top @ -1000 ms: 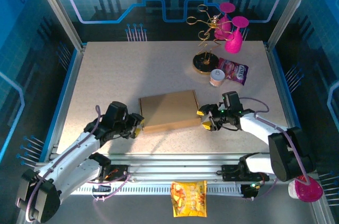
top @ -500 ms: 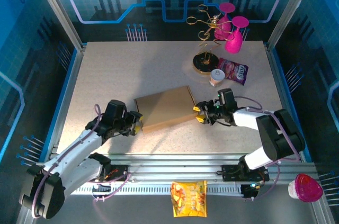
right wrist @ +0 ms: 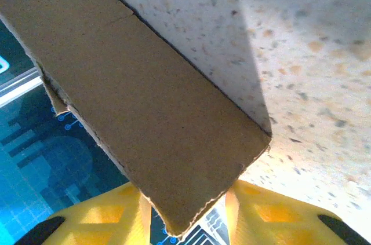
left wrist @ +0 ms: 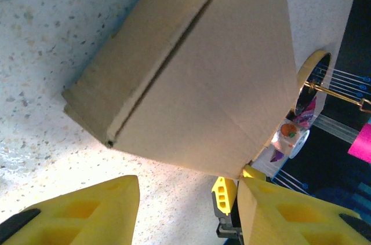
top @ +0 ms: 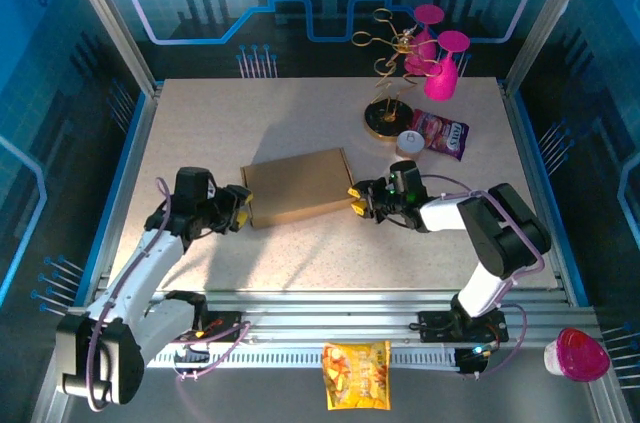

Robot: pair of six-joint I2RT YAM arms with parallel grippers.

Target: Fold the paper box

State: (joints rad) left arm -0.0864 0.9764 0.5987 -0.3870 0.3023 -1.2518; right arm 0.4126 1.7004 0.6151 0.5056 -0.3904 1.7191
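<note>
Box [top: 297, 186] lies flat mid-worktop [top: 200, 123], long axis running L–R btwn both grippers. R gripper [top: 358, 201] is clamped on its right end. L gripper [top: 243, 207] sits just off the left end, jaws spread, gripping nothing. L prob. needs to close there next.

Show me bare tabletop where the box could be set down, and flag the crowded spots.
Free: the far-left table behind the paper box, and the near strip in front of it between the left gripper and right gripper. Crowded: far right, around the gold stand, small cup and snack packet.
</note>
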